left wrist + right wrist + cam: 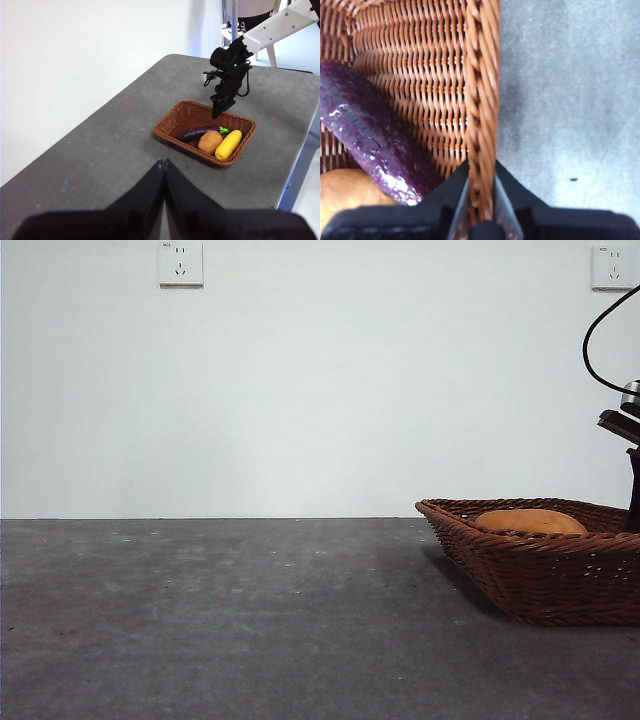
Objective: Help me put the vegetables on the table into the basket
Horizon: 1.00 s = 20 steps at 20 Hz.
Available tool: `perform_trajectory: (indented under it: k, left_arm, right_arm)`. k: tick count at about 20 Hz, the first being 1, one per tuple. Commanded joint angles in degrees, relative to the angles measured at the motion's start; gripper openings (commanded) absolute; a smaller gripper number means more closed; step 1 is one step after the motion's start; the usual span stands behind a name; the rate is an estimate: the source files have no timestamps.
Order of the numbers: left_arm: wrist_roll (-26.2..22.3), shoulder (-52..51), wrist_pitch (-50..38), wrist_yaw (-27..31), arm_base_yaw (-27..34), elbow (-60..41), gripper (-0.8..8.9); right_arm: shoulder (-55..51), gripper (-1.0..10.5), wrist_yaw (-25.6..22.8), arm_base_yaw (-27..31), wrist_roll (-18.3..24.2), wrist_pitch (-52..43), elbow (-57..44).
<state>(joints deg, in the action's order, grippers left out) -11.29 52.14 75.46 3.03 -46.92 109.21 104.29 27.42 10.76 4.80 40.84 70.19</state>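
The brown wicker basket (540, 575) stands on the grey table (200, 620) at the right. In the left wrist view the basket (167, 135) holds the purple eggplant (196, 133), the potato (210, 142) and the yellow corn cob (228, 145). The front view shows only the potato (530, 522) over the rim. My right gripper (216, 111) has the basket's far rim between its fingers. In its own view the gripper (481, 165) is open by a narrow gap, with the rim (480, 75) in it and the eggplant (365, 130) and potato (345, 195) beside it. My left gripper (163, 161) is shut and empty, high and far from the basket.
A white wall rises behind the table with two sockets (180, 262) (613, 267). The right arm's dark wrist and cable (625, 415) come in at the front view's right edge. The table's side edge (300, 150) runs close beyond the basket.
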Motion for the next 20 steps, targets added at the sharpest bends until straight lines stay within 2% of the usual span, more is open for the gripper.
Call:
perform_trajectory:
  k: [1,3,4,8,10,12,14,16,20]
  left_arm:
    - [0.57,0.15,-0.04,0.00,0.17,0.07,-0.07]
    - [0.57,0.48,-0.04,0.00,0.17,0.07,-0.08]
    - [0.57,0.52,-0.07,0.00,0.17,0.07,-0.07]
    - [0.57,0.59,-0.07,0.00,0.17,0.07,-0.08]
    - [0.55,0.59,-0.07,0.00,0.17,0.07,-0.07]
    - [0.55,0.61,-0.07,-0.02,0.17,0.07,-0.07]
    - [0.55,0.63,-0.07,-0.02,0.17,0.07,-0.07]
    - [0.55,0.63,-0.04,-0.04,0.17,0.07,-0.07]
    - [0.55,0.72,-0.04,-0.04,0.17,0.07,-0.06]
  right_arm:
    - [1.57,0.2,-1.29,-0.28,-0.02,-0.98,-0.31]
    - [1.14,2.7,-0.92,-0.28,-0.02,-1.73,-0.28]
    - [0.55,3.5,0.26,-0.28,-0.02,-2.05,-0.24]
    - [-4.81,3.8,0.57,-0.22,-1.07,-1.33,1.22]
    - [-9.77,3.8,0.22,-0.22,-1.57,2.69,2.75]
    - [-16.24,3.4,1.81,-0.26,-1.57,8.96,3.17]
    - [-23.43,1.8,3.48,-1.14,-1.29,17.59,3.17]
    - [-30.62,0.8,3.93,-2.34,0.55,26.53,3.17]
    - [-41.29,-0.1,3.80,-5.62,1.29,33.73,3.17]
